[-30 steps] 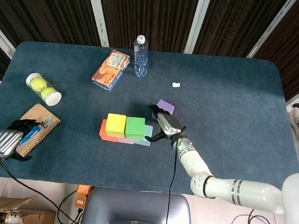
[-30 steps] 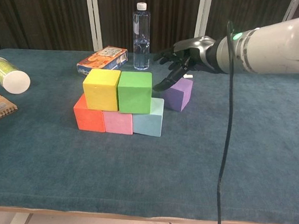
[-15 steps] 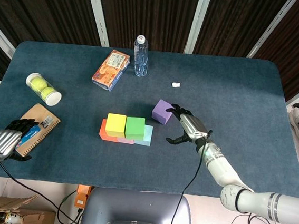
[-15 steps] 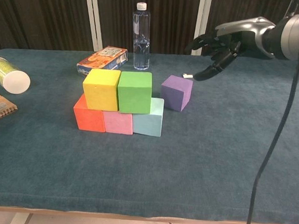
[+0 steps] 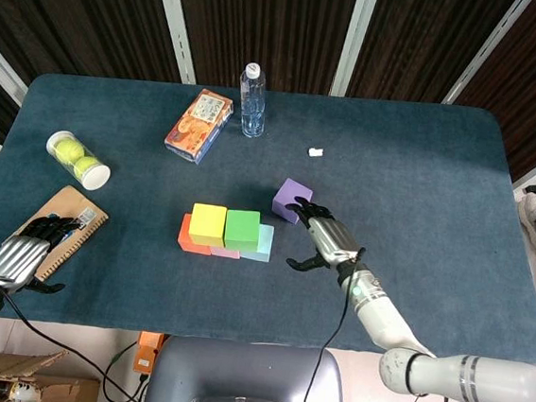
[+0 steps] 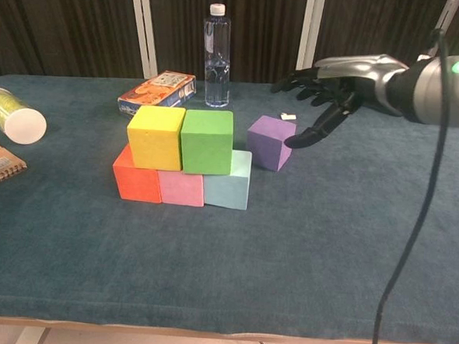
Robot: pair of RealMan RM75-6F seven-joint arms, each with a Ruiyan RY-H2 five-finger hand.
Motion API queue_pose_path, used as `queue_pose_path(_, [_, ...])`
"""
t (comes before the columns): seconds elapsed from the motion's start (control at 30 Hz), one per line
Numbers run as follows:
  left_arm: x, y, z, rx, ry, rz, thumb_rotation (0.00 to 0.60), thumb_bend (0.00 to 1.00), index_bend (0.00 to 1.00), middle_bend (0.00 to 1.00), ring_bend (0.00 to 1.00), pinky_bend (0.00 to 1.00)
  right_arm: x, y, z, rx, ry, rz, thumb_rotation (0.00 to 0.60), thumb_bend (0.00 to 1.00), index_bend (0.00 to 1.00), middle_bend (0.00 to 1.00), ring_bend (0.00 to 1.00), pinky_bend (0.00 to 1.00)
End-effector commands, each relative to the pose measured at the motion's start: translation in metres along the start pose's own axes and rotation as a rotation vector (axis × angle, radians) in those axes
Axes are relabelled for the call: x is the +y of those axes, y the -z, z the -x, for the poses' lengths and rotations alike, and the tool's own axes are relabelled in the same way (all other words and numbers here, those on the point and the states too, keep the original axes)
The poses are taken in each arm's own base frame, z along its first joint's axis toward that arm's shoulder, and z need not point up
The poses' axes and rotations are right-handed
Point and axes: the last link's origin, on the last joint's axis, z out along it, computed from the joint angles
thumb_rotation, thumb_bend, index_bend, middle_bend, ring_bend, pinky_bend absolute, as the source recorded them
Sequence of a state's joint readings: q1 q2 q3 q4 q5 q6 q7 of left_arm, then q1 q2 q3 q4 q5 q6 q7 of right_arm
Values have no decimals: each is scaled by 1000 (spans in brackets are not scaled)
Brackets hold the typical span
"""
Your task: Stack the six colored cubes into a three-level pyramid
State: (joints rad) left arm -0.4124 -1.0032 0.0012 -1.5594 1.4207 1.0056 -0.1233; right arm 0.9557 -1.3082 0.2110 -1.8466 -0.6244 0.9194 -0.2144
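An orange cube [image 6: 135, 179], a pink cube [image 6: 181, 188] and a light blue cube [image 6: 228, 185] form a row on the table. A yellow cube [image 6: 155, 136] and a green cube [image 6: 206, 141] sit on top of that row. The purple cube [image 6: 271, 142] [image 5: 291, 199] stands alone just right of the stack. My right hand [image 6: 336, 79] [image 5: 321, 238] hovers open beside the purple cube's right side, fingers spread, holding nothing. My left hand [image 5: 24, 253] hovers at the table's near left edge, empty, its fingers loosely curled.
A water bottle [image 6: 216, 56] and a snack box [image 6: 158, 92] stand behind the stack. A tube of tennis balls [image 5: 77, 160] and a notebook [image 5: 71, 225] lie at the left. A small white scrap [image 5: 315, 151] lies behind the purple cube.
My right hand pulled away to the right and upward from the purple cube, then came back down and left toward its right side. The cubes stayed put.
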Motion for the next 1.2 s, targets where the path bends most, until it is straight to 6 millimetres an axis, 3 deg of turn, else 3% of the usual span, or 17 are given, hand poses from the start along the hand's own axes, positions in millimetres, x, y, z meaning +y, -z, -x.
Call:
queue_pose_path(0.03, [1,1,2,-3,1,-2,600,120,123,60,0,70,-34,-23,17,46,-6,0,600,159,100,0,0,0])
queue_pose_path(0.2, [-6,3,0,1,9,-21,600,120,123,60,0,70,-69,-33,35,115,-29,12,600,158,67,0,0,0])
queue_pose_path(0.33, [-10,6,-1,3,21,-22,600,120,124,60,0,70,-82,-35,44,156,30,37,600,158,48,0,0,0])
queue_pose_path(1.2, [-23,10,-1,-2,45,-34,600,120,123,60,0,70,-95,-70,64,158,89,76,600,158,30,0,0,0])
